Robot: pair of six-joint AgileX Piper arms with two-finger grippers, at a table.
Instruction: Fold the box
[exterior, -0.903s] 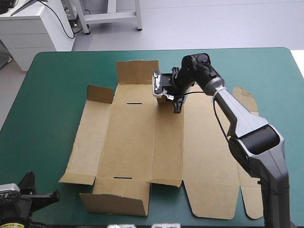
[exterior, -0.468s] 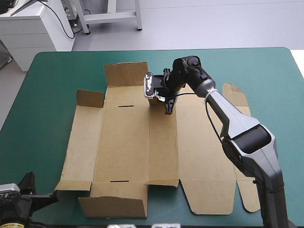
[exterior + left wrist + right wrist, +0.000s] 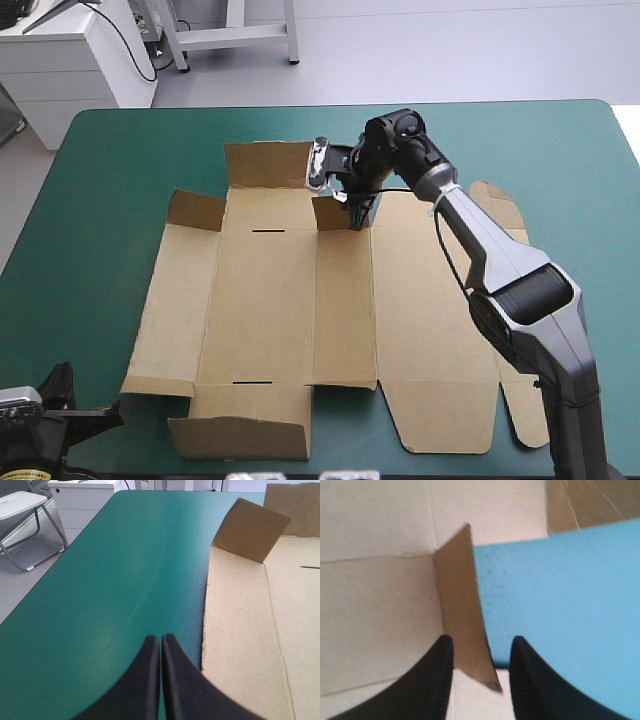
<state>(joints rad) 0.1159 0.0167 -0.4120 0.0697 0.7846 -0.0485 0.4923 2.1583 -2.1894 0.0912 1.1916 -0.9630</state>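
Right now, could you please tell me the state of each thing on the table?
Box: mostly flat, several edge flaps raised.
Small far flap: upright, between the right jaws.
Right jaws: open, astride that flap.
Left jaws: shut, empty, over the cover beside the box.

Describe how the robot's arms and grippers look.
The right arm has silver-grey links with black joints and a black wrist. The left gripper and right gripper each have two broad, black, curved, fin-shaped fingers. Of the left arm only a black part shows.
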